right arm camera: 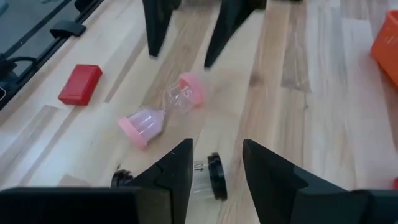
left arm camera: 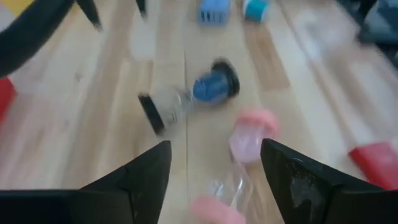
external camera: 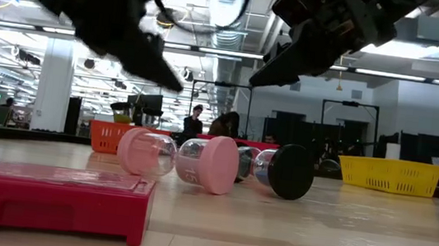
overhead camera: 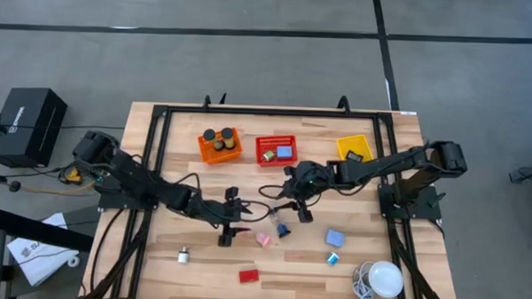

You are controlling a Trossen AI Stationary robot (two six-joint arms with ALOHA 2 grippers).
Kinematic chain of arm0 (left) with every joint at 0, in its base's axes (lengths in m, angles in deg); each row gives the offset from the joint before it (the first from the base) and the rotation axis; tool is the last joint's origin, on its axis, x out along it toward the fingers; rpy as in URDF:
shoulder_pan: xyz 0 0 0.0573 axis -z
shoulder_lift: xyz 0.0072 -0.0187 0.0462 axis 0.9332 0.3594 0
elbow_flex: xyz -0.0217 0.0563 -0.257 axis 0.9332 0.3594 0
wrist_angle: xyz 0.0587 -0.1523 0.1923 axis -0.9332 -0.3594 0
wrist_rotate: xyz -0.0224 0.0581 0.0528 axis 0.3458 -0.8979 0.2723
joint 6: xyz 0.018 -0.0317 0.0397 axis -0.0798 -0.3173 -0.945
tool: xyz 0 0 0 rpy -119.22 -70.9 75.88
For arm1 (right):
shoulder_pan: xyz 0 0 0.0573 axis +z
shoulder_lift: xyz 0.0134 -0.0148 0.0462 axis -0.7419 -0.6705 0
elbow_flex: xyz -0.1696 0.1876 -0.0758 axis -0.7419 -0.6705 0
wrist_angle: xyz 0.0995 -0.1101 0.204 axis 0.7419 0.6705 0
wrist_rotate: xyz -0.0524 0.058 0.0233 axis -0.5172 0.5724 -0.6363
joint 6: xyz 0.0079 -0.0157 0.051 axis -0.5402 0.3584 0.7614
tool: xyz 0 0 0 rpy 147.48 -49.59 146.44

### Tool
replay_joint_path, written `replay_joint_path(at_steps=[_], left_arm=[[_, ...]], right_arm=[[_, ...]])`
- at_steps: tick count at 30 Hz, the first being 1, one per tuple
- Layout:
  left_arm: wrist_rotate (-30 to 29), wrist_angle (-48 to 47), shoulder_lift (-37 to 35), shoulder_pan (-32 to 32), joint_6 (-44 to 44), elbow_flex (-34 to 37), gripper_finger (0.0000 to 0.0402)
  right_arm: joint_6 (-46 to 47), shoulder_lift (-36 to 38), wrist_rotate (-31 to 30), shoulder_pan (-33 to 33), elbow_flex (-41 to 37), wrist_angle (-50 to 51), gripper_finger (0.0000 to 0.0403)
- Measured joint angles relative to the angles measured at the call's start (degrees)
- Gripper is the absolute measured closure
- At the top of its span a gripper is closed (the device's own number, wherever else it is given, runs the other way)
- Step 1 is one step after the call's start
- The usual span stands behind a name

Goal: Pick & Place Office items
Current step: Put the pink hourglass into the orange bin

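Observation:
Two small sand timers lie on their sides in the middle of the table. One is pink-capped (right arm camera: 186, 90) (right arm camera: 140, 127), and one is clear with black caps (right arm camera: 205, 175) (external camera: 284, 170) and a blue fill. A flat red rectangle (overhead camera: 248, 275) lies near the near edge, next to a blue block (overhead camera: 335, 237), a small cyan bit (overhead camera: 332, 257) and a small metal-topped cylinder (overhead camera: 183, 253). My left gripper (left arm camera: 214, 168) is open and hovers above the pink timer. My right gripper (right arm camera: 217, 163) is also open. It hovers with its fingers on either side of the black-capped timer, above it.
Orange (overhead camera: 219, 145), red (overhead camera: 276, 150) and yellow (overhead camera: 354, 149) mesh baskets stand in a row along the far side, with items in them. A white dome with a cable (overhead camera: 386, 278) sits at the near right corner. The two grippers face each other closely over the timers.

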Motion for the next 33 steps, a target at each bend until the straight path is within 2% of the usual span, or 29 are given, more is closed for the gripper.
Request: replay_joint_path(at_steps=[3,13,27,33], left_arm=[[2.5,0.0,3.6,0.2,0.0,0.0,0.0149],[2.7,1.7,11.1,0.6,0.0,0.0,0.0165],[2.7,1.9,12.6,0.6,0.0,0.0,0.0196],[2.7,1.9,12.6,0.6,0.0,0.0,0.0193]], right_arm=[[0.0,0.0,0.0,0.3,0.0,0.3,0.027],[0.0,-0.2,0.0,0.2,0.0,0.6,0.0273],[0.0,-0.2,0.0,0.2,0.0,1.7,0.027],[0.0,-0.2,0.0,0.2,0.0,2.0,0.0267]])
